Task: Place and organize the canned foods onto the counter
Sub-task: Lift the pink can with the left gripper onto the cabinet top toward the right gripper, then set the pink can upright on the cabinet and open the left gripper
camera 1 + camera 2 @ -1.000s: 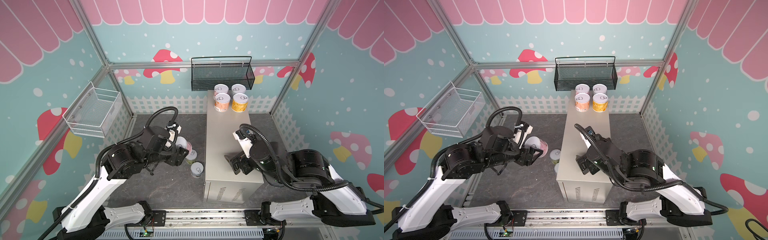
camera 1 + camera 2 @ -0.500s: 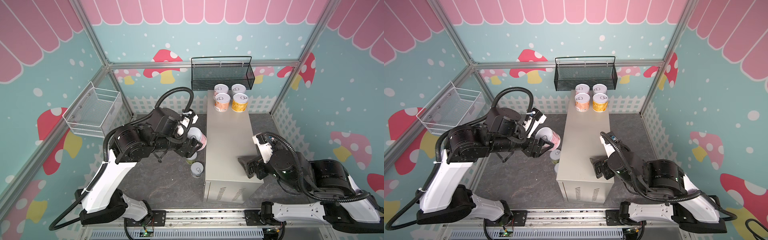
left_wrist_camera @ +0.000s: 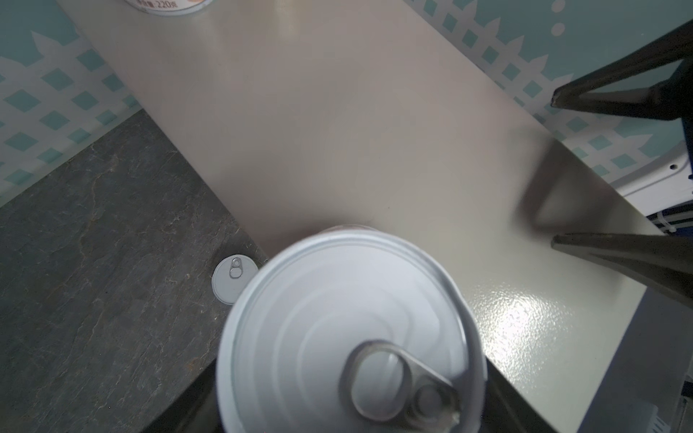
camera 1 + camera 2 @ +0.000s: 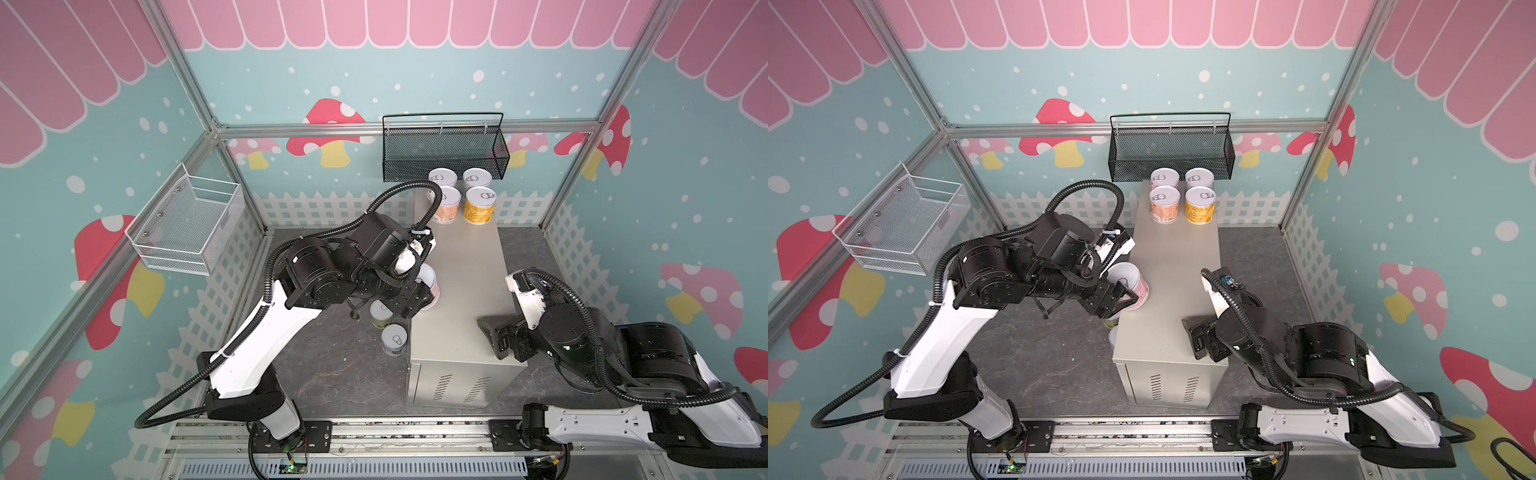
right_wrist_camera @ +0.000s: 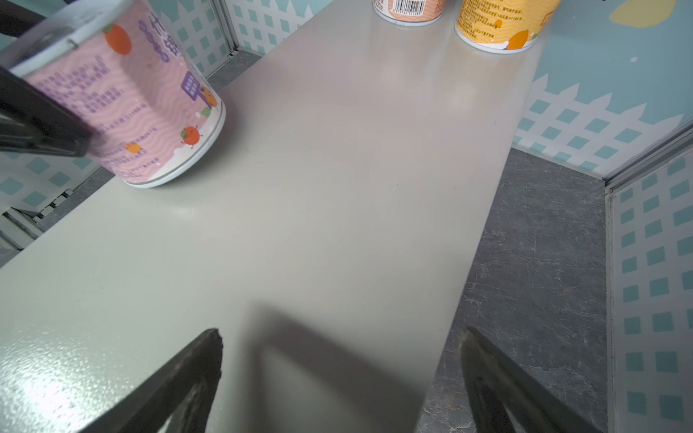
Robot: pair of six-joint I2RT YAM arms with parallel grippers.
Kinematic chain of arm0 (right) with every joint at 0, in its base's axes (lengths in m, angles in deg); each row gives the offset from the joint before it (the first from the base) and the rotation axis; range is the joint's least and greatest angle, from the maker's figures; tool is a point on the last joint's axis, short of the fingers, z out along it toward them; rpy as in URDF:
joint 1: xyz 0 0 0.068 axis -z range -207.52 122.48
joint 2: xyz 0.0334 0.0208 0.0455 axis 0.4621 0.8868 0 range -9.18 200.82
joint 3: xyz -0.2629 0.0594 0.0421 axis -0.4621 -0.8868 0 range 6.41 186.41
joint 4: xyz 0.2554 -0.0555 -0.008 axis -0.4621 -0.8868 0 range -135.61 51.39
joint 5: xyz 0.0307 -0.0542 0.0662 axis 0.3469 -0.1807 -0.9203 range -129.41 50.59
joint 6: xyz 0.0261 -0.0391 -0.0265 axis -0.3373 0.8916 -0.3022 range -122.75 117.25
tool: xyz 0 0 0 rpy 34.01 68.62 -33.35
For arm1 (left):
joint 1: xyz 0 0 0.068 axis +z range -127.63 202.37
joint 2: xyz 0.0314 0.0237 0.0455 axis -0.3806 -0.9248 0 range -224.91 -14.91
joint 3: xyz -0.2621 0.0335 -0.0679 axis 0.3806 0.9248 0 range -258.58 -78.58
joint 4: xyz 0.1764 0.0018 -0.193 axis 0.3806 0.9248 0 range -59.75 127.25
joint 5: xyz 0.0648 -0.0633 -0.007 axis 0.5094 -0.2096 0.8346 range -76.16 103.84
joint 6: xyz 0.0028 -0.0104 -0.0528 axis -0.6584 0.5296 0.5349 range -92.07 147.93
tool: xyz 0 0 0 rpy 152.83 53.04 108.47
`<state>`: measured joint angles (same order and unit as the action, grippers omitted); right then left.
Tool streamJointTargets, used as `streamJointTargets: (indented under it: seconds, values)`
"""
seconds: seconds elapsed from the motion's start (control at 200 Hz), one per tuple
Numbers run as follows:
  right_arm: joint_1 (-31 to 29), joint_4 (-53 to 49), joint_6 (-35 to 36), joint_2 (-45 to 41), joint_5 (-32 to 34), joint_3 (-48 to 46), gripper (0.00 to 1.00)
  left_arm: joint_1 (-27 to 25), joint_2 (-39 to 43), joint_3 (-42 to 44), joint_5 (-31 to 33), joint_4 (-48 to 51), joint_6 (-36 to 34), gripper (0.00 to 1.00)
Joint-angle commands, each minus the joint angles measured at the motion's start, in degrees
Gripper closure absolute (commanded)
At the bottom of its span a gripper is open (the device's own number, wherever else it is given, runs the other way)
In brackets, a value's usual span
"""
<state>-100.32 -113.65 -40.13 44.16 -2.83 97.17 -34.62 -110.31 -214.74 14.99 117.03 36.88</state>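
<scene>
The counter (image 4: 457,291) bears four cans (image 4: 480,205) at its far end; two cans (image 4: 394,338) stand on the dark floor (image 4: 332,365) beside it.

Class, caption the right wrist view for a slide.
Open right hand over the counter; a gripped pink can tilted at its edge, peach can and yellow can beyond.

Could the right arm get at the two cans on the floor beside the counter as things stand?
Probably not easily. Both floor cans stand on the side of the counter away from the right claw, low against its wall, and the left claw, gripping the pink can, hangs over that edge.
</scene>
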Motion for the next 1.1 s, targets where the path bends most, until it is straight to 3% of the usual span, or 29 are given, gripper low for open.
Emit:
streamJointTargets:
  seconds: [0.0,0.505,0.931,1.096]
  values:
    - [-0.07,-0.47,-1.35,-0.77,0.86,-0.28,0.0,-0.65,-1.04,-2.63,0.3,-0.99,-1.83,0.46]
    - [-0.07,3.9,1.91,-1.65,-0.54,-2.0,0.0,-2.25,-8.87,-9.0,-2.64,-2.06,-2.84,0.3]
    - [-0.11,11.33,9.23,-0.51,-2.56,-2.38,0.0,-2.25,-10.78,-12.58,-4.12,-3.81,-1.93,0.08]
    - [-0.07,14.12,10.67,-1.59,-2.64,-3.15,0.01,-2.24,-8.79,-13.77,-0.42,-4.51,-0.89,0.02]
